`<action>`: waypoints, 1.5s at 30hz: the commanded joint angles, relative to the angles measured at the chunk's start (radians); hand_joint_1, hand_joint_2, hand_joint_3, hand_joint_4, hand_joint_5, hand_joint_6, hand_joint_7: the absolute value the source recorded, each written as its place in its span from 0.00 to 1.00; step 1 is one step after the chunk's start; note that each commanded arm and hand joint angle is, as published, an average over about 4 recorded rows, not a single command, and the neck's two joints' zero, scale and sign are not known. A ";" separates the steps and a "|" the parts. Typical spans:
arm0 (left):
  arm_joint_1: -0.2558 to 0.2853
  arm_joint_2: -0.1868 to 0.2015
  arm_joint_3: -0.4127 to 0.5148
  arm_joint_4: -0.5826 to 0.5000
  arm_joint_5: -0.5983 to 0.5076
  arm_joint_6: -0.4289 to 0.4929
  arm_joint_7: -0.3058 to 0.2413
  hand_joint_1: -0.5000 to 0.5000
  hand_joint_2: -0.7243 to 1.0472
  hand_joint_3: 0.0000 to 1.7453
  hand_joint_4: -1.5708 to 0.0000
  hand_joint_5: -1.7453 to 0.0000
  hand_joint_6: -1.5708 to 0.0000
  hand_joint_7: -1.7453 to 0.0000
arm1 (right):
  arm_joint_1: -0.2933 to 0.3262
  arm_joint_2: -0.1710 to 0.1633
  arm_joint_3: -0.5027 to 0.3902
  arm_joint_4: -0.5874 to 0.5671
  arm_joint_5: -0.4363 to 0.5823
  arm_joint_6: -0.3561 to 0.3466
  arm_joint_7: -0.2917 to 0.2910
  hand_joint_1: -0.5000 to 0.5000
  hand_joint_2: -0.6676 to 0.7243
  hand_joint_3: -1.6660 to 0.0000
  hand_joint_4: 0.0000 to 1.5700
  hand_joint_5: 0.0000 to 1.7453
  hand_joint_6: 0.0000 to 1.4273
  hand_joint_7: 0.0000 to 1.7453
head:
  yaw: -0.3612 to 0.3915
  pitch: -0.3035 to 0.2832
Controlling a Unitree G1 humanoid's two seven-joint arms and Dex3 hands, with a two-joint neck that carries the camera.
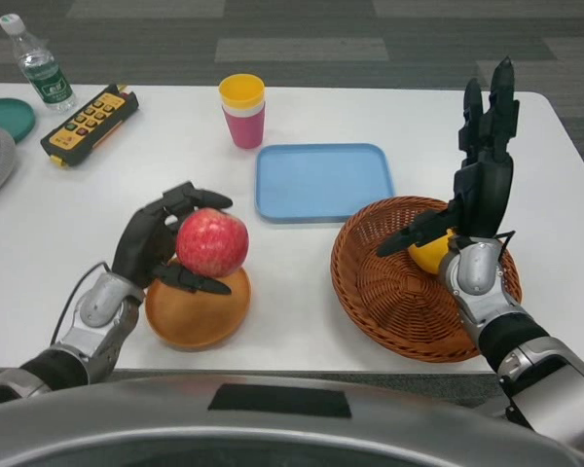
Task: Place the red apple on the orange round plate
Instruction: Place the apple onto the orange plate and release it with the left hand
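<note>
Scene: a white table (302,321) seen from the robot's head, looking down, with grey carpet beyond the far edge.
Left hand: the left hand (161,248), near left, has its black fingers wrapped around the red apple (212,241), gripping it from the left side and from below.
Apple: held directly over the orange round plate (197,309); whether its underside touches the plate cannot be told, as a finger lies between them in this view.
Plate: sits at the near left of the table, partly hidden behind the apple and the fingers.
Right hand: the right hand (477,185) hovers over the wicker basket (409,292) on the right, fingers spread and pointing up, holding nothing; a yellow fruit (431,253) lies in the basket just behind it.
Other things: a blue tray (321,180) in the middle, stacked yellow and pink cups (243,110) beyond it, a yellow and black remote (91,122) and a water bottle (39,63) at the far left.
Step in hand: the placing itself, judged nearly done.
Next move: probably to lower the apple until it rests on the plate, then spread the fingers gently and draw the hand away leftward without rolling the fruit off.
</note>
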 commanded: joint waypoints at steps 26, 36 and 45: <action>-0.018 -0.022 -0.179 0.184 -0.254 -0.018 -0.130 1.00 0.70 0.00 0.10 0.00 0.39 0.40 | -0.024 -0.007 0.010 0.017 0.015 0.001 -0.003 0.33 0.95 1.00 0.05 0.00 0.00 0.00 | 0.007 0.008; 0.001 -0.017 -0.154 0.194 -0.243 -0.058 -0.128 1.00 0.73 0.01 0.10 0.00 0.45 0.40 | -0.024 -0.007 0.015 0.015 0.016 0.000 -0.003 0.33 0.95 1.00 0.05 0.00 0.00 0.00 | 0.016 0.013; 0.042 0.007 -0.004 0.177 -0.135 -0.077 -0.128 1.00 0.70 0.01 0.09 0.00 0.47 0.40 | -0.022 -0.007 0.017 0.011 0.016 0.000 -0.003 0.33 0.93 1.00 0.05 0.00 0.00 0.00 | 0.033 0.012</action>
